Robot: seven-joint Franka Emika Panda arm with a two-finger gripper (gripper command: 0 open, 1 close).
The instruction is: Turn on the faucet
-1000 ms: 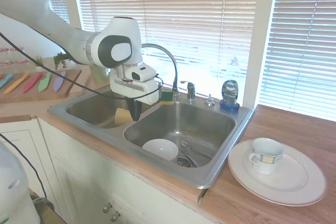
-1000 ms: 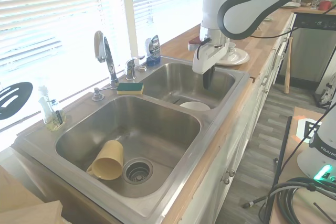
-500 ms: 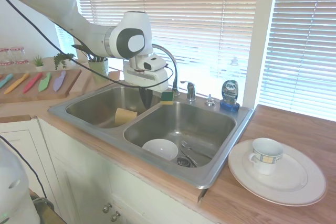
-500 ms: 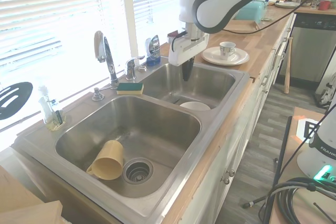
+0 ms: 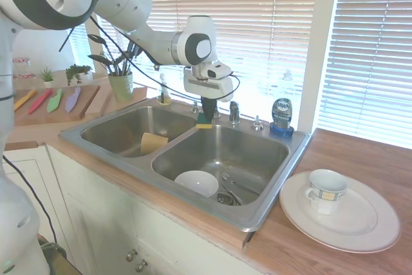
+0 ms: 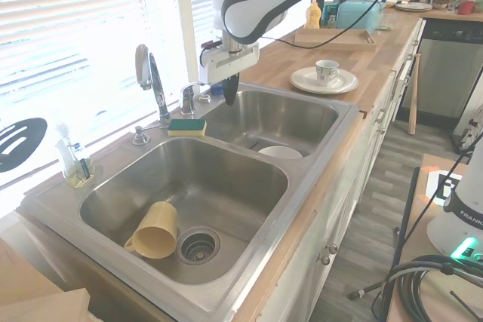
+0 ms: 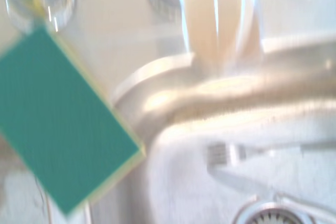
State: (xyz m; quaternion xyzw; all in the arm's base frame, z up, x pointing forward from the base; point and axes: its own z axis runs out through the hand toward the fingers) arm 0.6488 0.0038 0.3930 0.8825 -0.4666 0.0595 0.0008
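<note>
I have the tool (image 6: 229, 96) hanging at the back rim of the sink (image 5: 270, 204), fingers pressed together and gripping nothing, just beside the faucet (image 6: 153, 81) and its small lever handle (image 6: 189, 96). The faucet stands on the rear ledge between the two basins, with the green sponge (image 5: 205, 119) at its foot. I judge the handle to be rigid, polished chrome (likely slick against the fingers), pivoting on a fixed base, so it wants a push on its free end, not a pinch. The spout itself should be left alone; it is thin and may swivel.
</note>
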